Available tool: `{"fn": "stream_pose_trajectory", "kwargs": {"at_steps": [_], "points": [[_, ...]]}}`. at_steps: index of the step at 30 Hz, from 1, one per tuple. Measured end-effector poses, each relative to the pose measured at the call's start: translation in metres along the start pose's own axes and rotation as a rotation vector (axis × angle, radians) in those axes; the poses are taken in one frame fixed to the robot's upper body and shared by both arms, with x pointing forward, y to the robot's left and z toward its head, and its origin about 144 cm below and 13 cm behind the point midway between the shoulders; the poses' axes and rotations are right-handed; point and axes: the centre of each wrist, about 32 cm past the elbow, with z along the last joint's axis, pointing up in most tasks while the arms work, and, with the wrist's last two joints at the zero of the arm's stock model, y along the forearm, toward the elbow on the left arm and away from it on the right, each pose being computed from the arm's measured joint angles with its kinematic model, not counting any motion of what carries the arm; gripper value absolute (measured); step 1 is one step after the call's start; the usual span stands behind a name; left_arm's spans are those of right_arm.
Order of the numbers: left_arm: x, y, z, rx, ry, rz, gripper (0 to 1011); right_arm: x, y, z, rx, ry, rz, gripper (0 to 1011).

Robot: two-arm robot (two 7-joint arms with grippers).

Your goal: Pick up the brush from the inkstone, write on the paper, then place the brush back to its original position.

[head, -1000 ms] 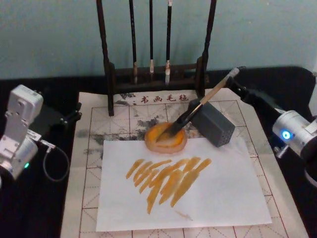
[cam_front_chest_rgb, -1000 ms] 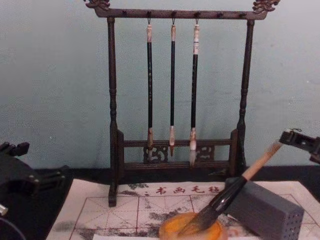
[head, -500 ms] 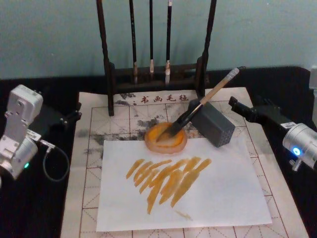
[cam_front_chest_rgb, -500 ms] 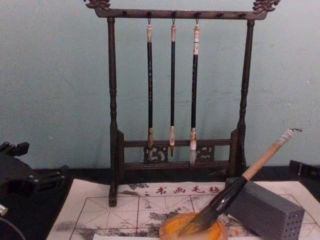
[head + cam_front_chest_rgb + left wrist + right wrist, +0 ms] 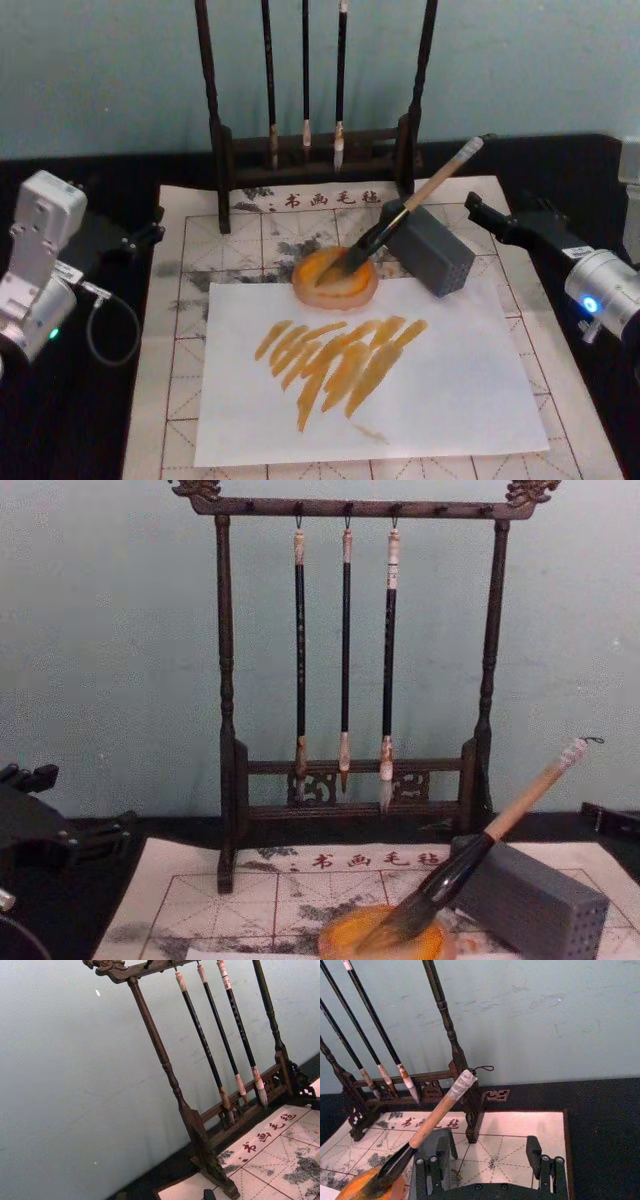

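since a second ago my right jaws [image 5: 478, 212] have backed off the brush [image 5: 400, 222]; they stand apart, empty. ahead of them it leans on the grey block [image 5: 430, 248], bristles in the inkstone [image 5: 335, 280]. stiff, light handle, wet soft tip: grip mid-handle. left jaws [image 5: 150, 232] parked, can't tell.

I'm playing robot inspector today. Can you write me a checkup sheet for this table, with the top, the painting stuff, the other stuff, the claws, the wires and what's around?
Surface: black table under a red-grid felt mat.
Job's things: brush leans on a grey block, bristles in the orange inkstone; white paper carries orange strokes.
Clutter: wooden rack holding three thin brushes.
Claws: right claw open, empty, right of the brush; left claw parked at the mat's left edge.
Cables: grey loop by the left arm.
Surroundings: pale blue-green wall.
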Motion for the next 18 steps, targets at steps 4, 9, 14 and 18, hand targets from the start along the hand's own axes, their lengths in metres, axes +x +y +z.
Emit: {"fn": "stream_pose_trajectory", "kwargs": {"at_steps": [4,9,14,18], "points": [[0.0000,0.0000,0.0000,0.000,0.000,0.000,1001,0.0003,-0.0003,0.0003,-0.001,-0.002,0.001,1000],[0.0000,0.0000,0.0000,0.000,0.000,0.000,1001,0.0003,-0.0004,0.0006,-0.001,-0.003,0.003,1000],[0.0000,0.0000,0.0000,0.000,0.000,0.000,1001,0.0005,-0.0006,0.0008,-0.001,-0.004,0.005,1000],[0.0000,0.0000,0.0000,0.000,0.000,0.000,1001,0.0004,-0.0007,0.0009,-0.001,-0.004,0.006,1000]]}}
